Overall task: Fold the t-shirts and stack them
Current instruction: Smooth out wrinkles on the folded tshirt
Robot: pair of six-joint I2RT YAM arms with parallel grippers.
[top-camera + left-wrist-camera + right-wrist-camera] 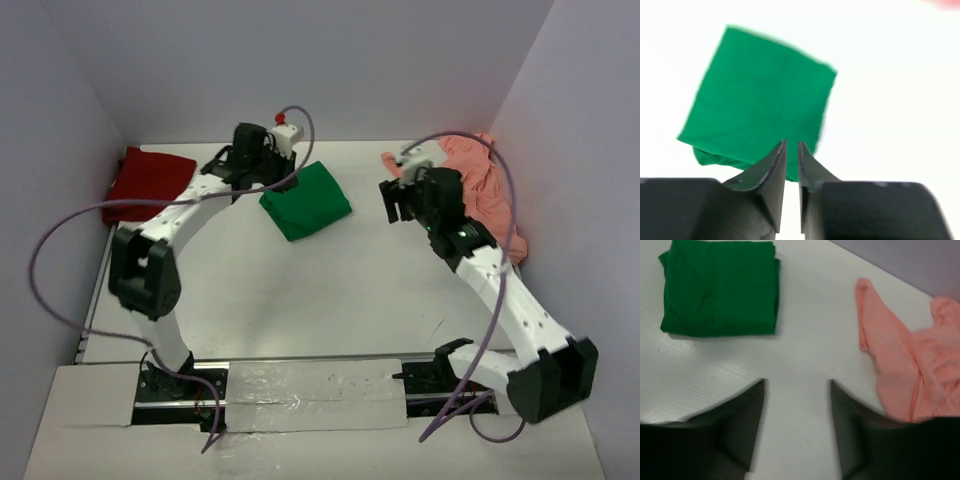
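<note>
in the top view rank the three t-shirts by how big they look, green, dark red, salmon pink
1. salmon-pink t-shirt: lying loose and spread out, largest even with the right arm covering part of it.
2. dark red t-shirt and green t-shirt: both compact patches that look about alike, so I won't rank them.

The bright green t-shirt [306, 201] lies folded into a neat, flat square. Well left of it, the dark red t-shirt [147, 183] rests as a flat rectangular bundle. Well right, the salmon-pink t-shirt [490, 195] sprawls crumpled.
</note>
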